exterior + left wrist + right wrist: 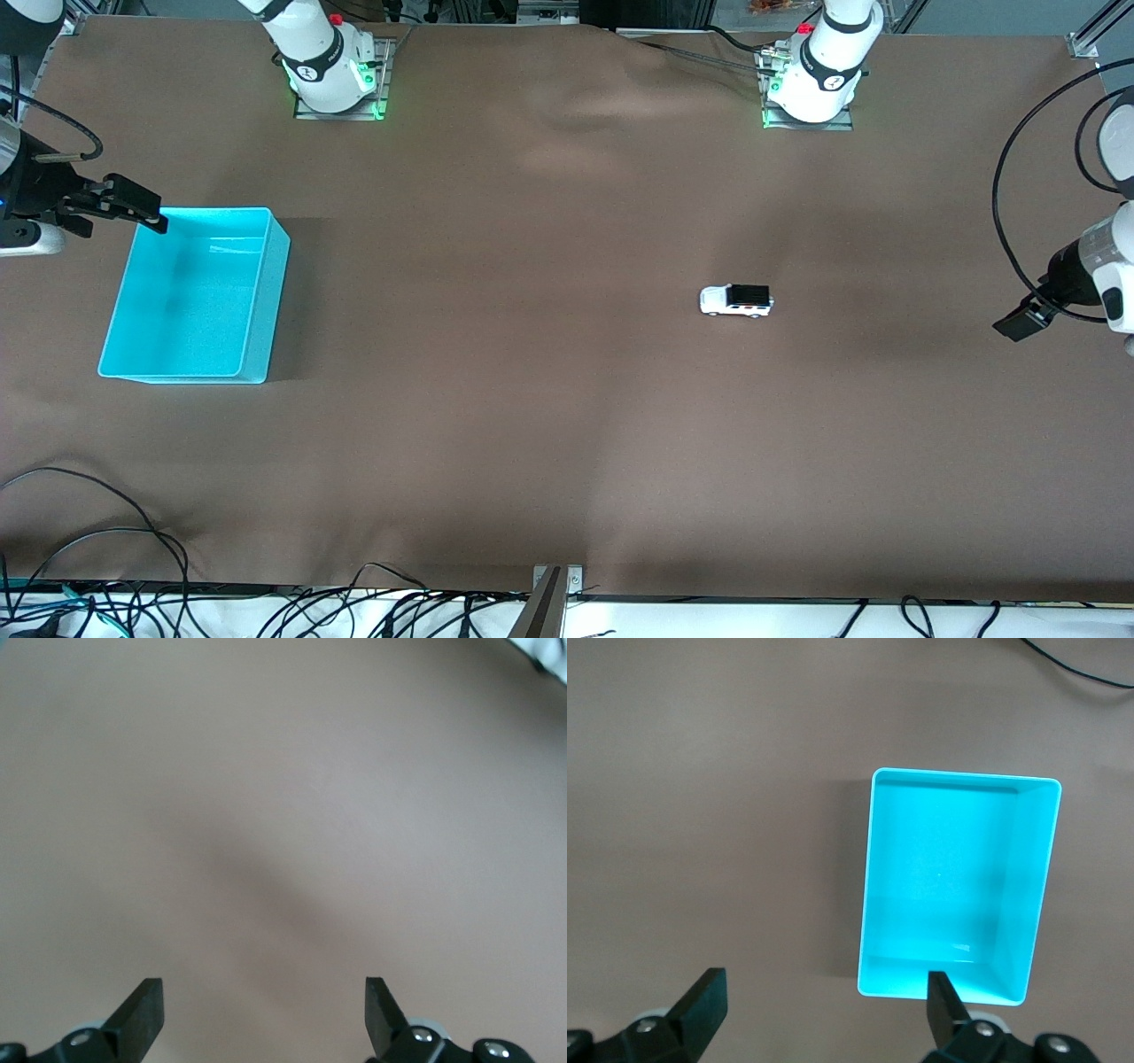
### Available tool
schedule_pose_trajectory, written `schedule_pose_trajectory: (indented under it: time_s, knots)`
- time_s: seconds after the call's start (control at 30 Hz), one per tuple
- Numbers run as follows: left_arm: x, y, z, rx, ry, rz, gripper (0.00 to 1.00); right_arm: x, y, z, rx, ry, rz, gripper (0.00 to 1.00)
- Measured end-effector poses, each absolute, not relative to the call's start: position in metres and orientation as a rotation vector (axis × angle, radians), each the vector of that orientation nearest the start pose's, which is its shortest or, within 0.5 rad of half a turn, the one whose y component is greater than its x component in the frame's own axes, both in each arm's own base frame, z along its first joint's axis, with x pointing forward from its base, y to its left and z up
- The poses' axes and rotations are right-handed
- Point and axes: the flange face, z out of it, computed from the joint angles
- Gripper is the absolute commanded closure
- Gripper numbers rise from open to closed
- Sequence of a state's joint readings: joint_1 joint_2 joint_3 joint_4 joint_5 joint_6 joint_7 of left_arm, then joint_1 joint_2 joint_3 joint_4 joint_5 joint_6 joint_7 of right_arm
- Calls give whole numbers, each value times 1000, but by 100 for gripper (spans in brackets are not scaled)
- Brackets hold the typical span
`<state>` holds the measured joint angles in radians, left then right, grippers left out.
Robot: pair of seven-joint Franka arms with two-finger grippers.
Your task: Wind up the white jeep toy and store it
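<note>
Overhead layout of a two-arm workstation. The table [567,425] is covered edge to edge by a matte brown cloth, slightly rumpled into shallow folds near the twelve o'clock edge of the front view, between the two arm bases. The right arm's base [330,66] stands at about eleven o'clock and the left arm's base [819,75] at about one o'clock, each bolted to a metal plate and lit by a green glow. A tangle of black cables [106,567] runs along the six o'clock edge and loops onto the cloth at about seven o'clock; a strip of white floor shows below the table edge.

The white jeep toy [736,300] stands on its wheels on the bare cloth at roughly three o'clock from the table centre, toward the left arm's end, touching nothing. The turquoise bin [197,294] sits at about nine o'clock, toward the right arm's end, well apart from the toy, and holds nothing.

The left gripper [264,1014] hangs over bare cloth at the left arm's end of the table, its jaws spread wide and empty. The right gripper [824,1010] hovers over the cloth beside the bin's edge, one finger [943,1001] overlapping the bin's rim in the right wrist view; its jaws are likewise fully apart and hold nothing.
</note>
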<state>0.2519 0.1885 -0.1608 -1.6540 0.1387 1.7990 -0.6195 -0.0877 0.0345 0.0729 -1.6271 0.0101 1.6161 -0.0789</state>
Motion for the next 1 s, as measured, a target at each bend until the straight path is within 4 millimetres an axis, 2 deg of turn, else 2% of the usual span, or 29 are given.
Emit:
schedule_pose_trajectory:
  time_s: [0.3,0.5,0.7,0.8,1.0]
  knots:
    - [610,84,541,-3025,-598,53,0,566,-8,582,-3124,-98,70,0]
    - [611,78,570,-3074,-510,13,0,567,-8,581,-3124,-98,74,0]
    - [616,57,601,-3110,-446,-82,0,567,-9,580,-3124,-97,78,0]
    - [616,47,606,-3117,-423,-86,0,567,-9,580,-3124,-97,78,0]
    - [613,43,592,-3120,-407,13,0,568,-9,579,-3124,-97,78,0]
